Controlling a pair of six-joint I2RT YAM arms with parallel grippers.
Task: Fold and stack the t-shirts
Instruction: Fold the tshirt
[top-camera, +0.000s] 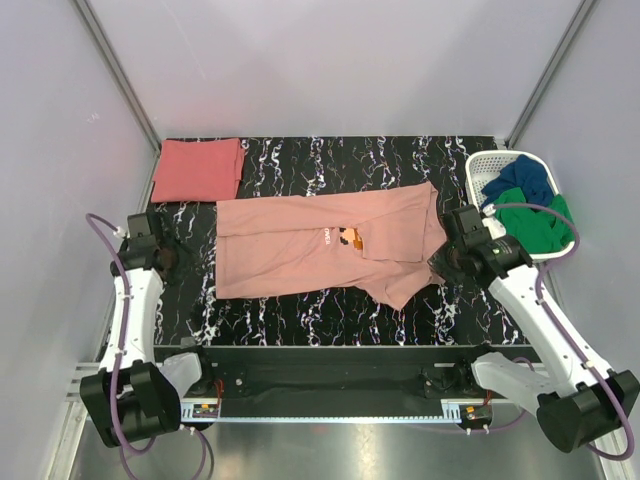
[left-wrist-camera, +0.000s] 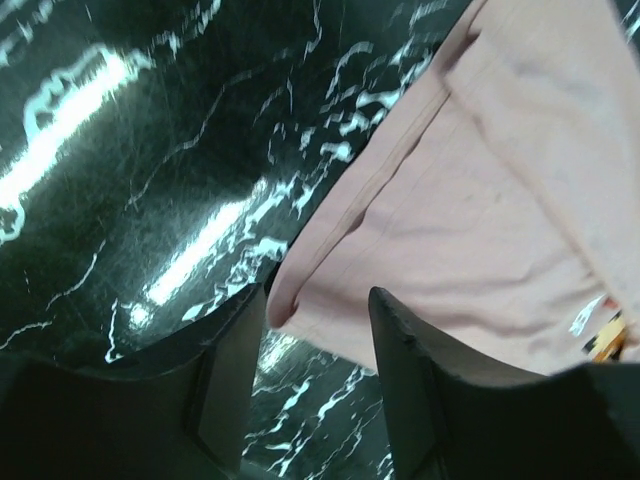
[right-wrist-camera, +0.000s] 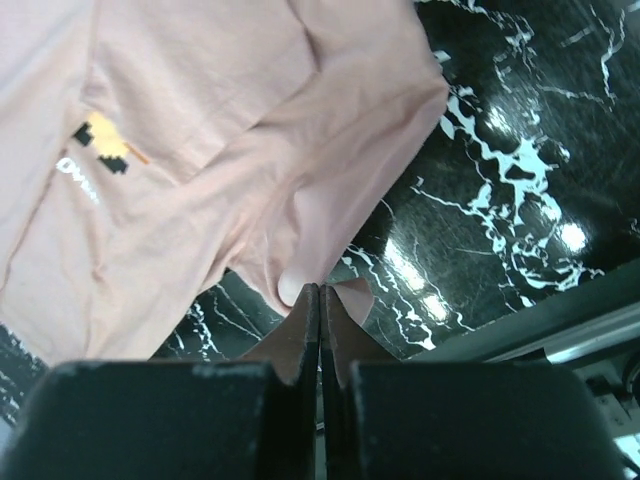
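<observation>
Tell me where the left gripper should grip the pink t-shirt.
Grip the pink t-shirt at the rounded fold on its left edge, where the cloth is doubled and bulges. Come from the shirt's left side, low: the left gripper should straddle that fold with open jaws.

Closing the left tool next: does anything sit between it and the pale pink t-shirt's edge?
Nothing visible does. In the left wrist view the pale pink t-shirt's folded corner lies beyond the mouth of the open left tool, with only bare black marble table around it.
</observation>
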